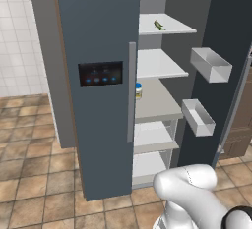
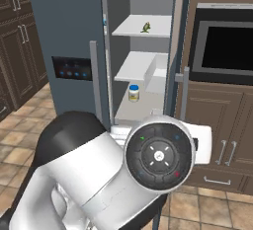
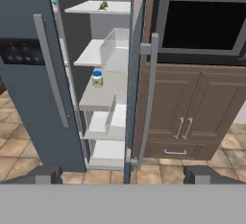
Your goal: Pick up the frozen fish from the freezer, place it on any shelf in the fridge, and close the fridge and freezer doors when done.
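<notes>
The frozen fish [image 1: 159, 25] [image 2: 146, 27] [image 3: 103, 6], tiny and green-yellow, lies on the top shelf of the fridge [image 1: 162, 63] [image 2: 141, 66] [image 3: 93, 55]. The fridge door [image 1: 226, 51] [image 3: 136, 74] stands wide open, with grey bins on its inside. Left of it, the freezer door [image 1: 101, 75] [image 2: 69, 51] [image 3: 24, 74], with its black panel of blue lights, covers the freezer almost fully. My gripper [image 3: 122, 175] is open and holds nothing. It hangs well back from the fridge, facing the open door's edge.
A blue-lidded jar [image 1: 138, 91] [image 2: 133, 93] [image 3: 97, 79] stands on the fridge's middle shelf. A black built-in oven [image 2: 222, 46] [image 3: 202, 26] sits above brown cabinets [image 3: 182, 112] right of the open door. Tiled floor [image 1: 34, 174] lies in front.
</notes>
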You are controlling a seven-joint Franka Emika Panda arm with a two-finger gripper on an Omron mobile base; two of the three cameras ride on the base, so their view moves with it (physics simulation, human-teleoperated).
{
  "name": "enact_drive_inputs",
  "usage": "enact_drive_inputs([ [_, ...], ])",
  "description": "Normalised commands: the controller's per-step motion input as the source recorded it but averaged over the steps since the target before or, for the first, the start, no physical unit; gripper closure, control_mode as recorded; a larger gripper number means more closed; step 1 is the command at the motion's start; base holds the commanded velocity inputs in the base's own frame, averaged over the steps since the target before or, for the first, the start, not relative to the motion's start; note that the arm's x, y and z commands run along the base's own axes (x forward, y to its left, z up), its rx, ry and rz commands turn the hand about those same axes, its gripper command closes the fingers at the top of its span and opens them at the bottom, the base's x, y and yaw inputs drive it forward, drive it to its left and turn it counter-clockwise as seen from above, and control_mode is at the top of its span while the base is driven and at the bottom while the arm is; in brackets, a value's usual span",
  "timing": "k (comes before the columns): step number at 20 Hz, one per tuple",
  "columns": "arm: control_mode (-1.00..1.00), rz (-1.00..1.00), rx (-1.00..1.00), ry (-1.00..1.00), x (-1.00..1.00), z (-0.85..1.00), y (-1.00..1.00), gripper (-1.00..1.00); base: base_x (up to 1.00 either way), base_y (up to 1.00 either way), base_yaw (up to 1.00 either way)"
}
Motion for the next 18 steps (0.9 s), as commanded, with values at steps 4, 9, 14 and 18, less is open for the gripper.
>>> enact_drive_inputs([
  [4,-1.00,0.10,0.02,0.00,0.08,0.00,-0.41,-1.00,0.00,0.00,0.00],
  [9,-1.00,0.09,0.01,0.00,0.18,0.00,-0.37,-1.00,0.00,0.00,0.00],
  [14,-1.00,0.08,0.00,0.00,0.17,0.00,-0.27,-1.00,0.00,0.00,0.00],
  [18,-1.00,0.09,0.00,0.00,0.02,0.00,-0.27,-1.00,0.00,0.00,0.00],
])
